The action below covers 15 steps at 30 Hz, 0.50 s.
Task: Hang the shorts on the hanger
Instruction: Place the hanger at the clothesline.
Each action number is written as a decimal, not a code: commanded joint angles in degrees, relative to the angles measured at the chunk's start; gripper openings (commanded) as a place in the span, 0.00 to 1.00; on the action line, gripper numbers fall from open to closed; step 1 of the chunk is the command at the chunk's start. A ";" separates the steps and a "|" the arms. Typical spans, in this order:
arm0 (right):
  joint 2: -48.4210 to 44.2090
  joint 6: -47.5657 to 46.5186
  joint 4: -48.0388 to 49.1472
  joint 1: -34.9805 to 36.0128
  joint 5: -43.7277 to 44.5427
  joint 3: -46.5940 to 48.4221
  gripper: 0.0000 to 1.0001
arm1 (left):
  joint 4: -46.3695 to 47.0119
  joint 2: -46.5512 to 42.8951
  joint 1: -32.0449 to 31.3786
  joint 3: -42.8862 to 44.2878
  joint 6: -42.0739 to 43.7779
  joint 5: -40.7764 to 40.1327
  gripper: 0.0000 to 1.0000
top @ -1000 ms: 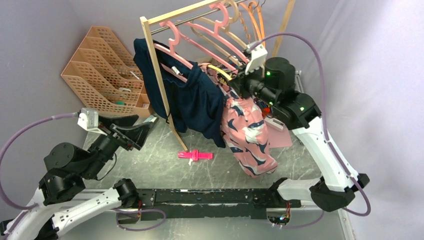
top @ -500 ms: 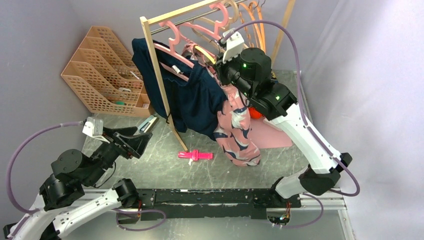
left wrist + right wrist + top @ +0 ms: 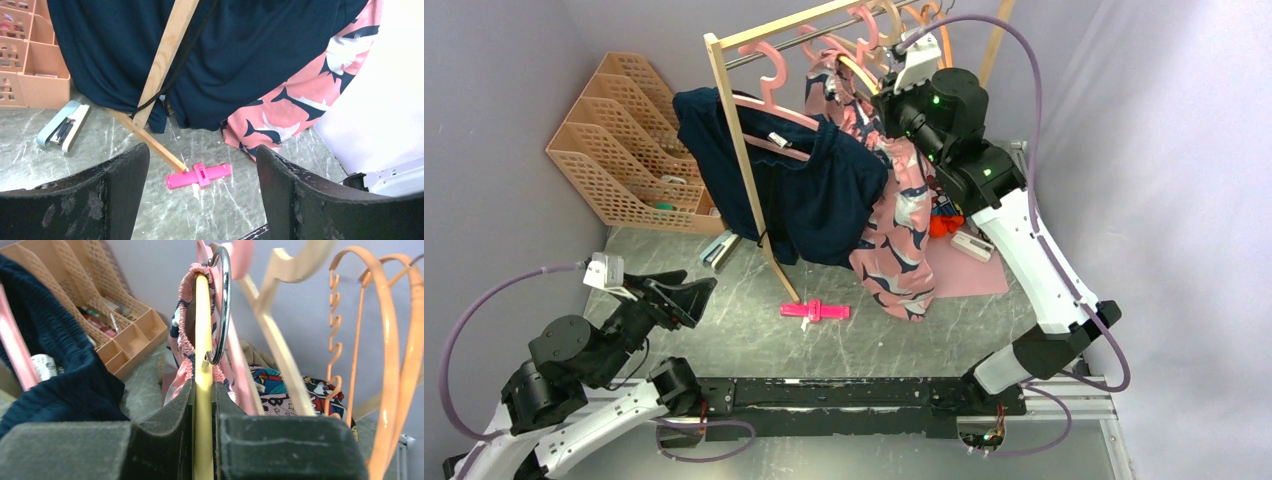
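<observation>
The salmon-pink shorts (image 3: 904,235) with navy and white shapes hang from the pale yellow hanger (image 3: 202,340), their gathered waistband (image 3: 186,325) round its top. They also show in the left wrist view (image 3: 295,107). My right gripper (image 3: 886,100) is shut on the hanger, high up at the wooden rack's rail (image 3: 794,35). The silver hook (image 3: 223,305) stands up in front of the fingers (image 3: 170,425). My left gripper (image 3: 686,292) is open and empty, well above the table at the front left.
A navy garment (image 3: 804,190) hangs on a pink hanger (image 3: 769,100) beside the shorts. Orange and beige hangers (image 3: 390,340) hang to the right. A pink clip (image 3: 814,310) lies on the table by the rack's foot. A peach organiser (image 3: 629,140) and a stapler (image 3: 64,125) sit at left.
My right arm has lifted the hanger with the shorts up and toward the rail. The shorts' hem has risen. My left arm has drawn back a little toward the front.
</observation>
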 commanded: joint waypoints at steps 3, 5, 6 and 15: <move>-2.12 3.69 12.40 -3.87 -9.09 -2.18 0.00 | -0.06 -3.64 0.17 -3.23 0.83 -1.73 0.82; -2.08 3.87 14.05 -3.88 -10.02 -2.59 0.00 | 0.43 -4.63 0.20 -4.09 0.95 -2.04 0.82; -1.88 4.11 14.46 -3.88 -10.54 -2.41 0.00 | 0.47 -5.02 0.18 -4.43 0.93 -2.16 0.82; 0.77 5.26 16.19 -3.88 -13.60 0.32 0.00 | 0.45 -8.34 0.22 -6.93 -0.65 -2.43 0.82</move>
